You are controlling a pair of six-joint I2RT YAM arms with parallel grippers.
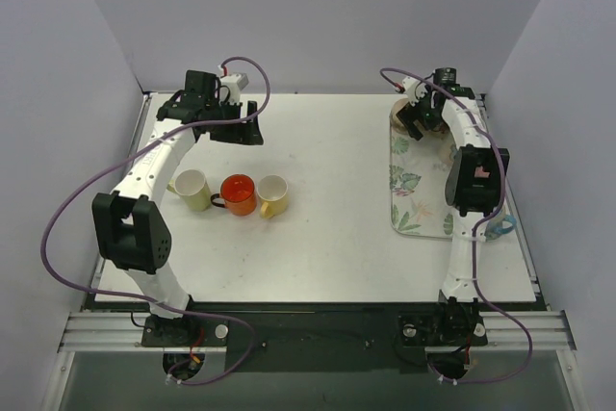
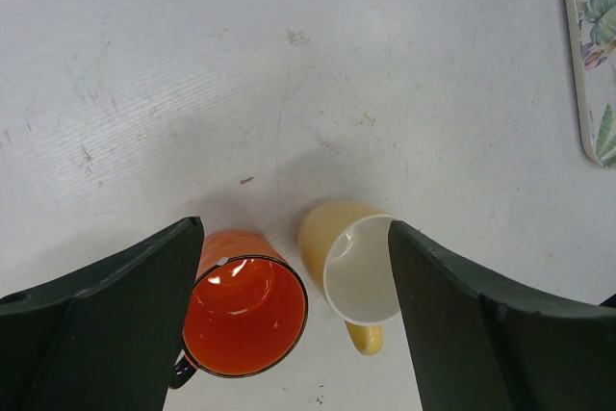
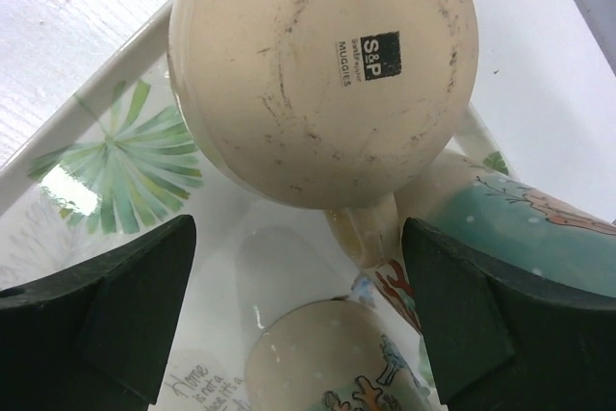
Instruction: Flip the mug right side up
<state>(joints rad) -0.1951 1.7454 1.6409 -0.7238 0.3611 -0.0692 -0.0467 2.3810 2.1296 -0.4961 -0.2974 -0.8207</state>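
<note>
At the far end of the leaf-print tray (image 1: 419, 218), on the right side of the white surface (image 1: 337, 238), the upside-down mug (image 1: 397, 120) shows in the top view only as a cream sliver, with the right arm covering most of it. The right wrist camera shows it plainly: a cream mug standing mouth-down on the tray, its scuffed base with a printed "S&P" stamp facing the lens and its handle pointing toward the camera. Beside the handle, that view also shows two more patterned mugs, one teal (image 3: 520, 228) and one speckled cream (image 3: 327, 353), which the overhead view hides. The right fingers (image 3: 106, 305) are spread wide above the mug and grip nothing. Well apart on the left, the left fingers (image 2: 106, 324) are equally wide and bare, framing an orange mug (image 2: 245, 315) and a yellow mug (image 2: 356, 267) with a white inside, which stand close side by side. Only the top view shows a third, pale yellow mug (image 1: 191, 187), just left of the orange one.
</note>
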